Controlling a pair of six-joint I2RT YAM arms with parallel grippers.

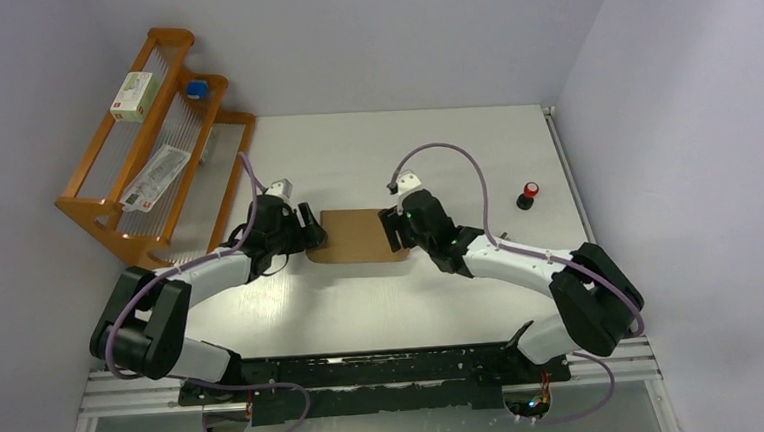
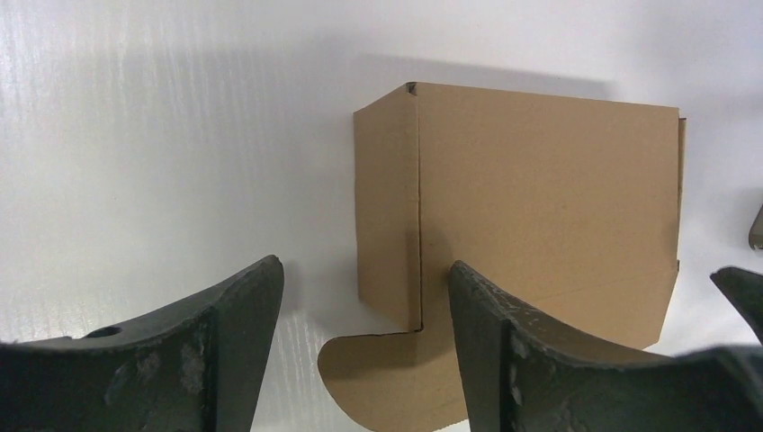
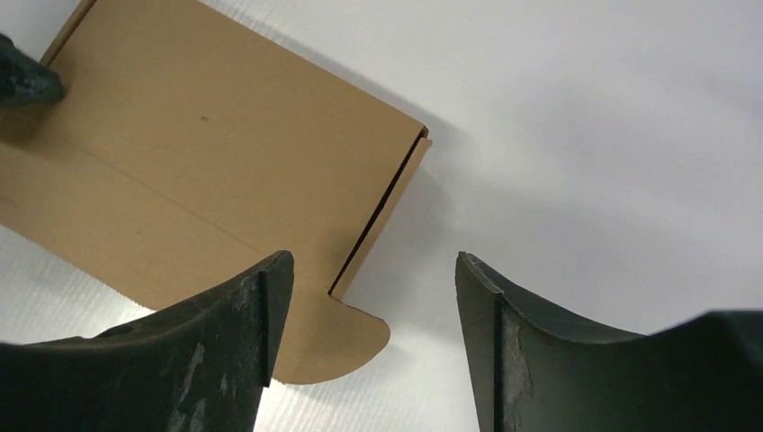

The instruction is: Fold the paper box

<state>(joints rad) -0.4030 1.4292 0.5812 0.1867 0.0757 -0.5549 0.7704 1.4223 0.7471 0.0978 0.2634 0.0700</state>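
The brown cardboard paper box (image 1: 362, 234) lies flat on the white table (image 1: 424, 143) between my two arms. In the left wrist view the box (image 2: 540, 198) has a raised side flap on its left and a rounded tab (image 2: 378, 378) at the near corner. My left gripper (image 2: 364, 351) is open, its jaws straddling that left edge. In the right wrist view the box (image 3: 198, 171) shows its right edge and a rounded tab (image 3: 346, 346). My right gripper (image 3: 369, 342) is open, its jaws straddling that right corner. Both grippers, left (image 1: 314, 230) and right (image 1: 395, 228), hover at the box's ends.
A wooden rack (image 1: 158, 140) stands at the back left, holding a small white box with a green and red label (image 1: 134, 96), a blue item (image 1: 196, 88) and a flat packet (image 1: 155, 177). A red-topped black knob (image 1: 528, 195) sits to the right of the box.
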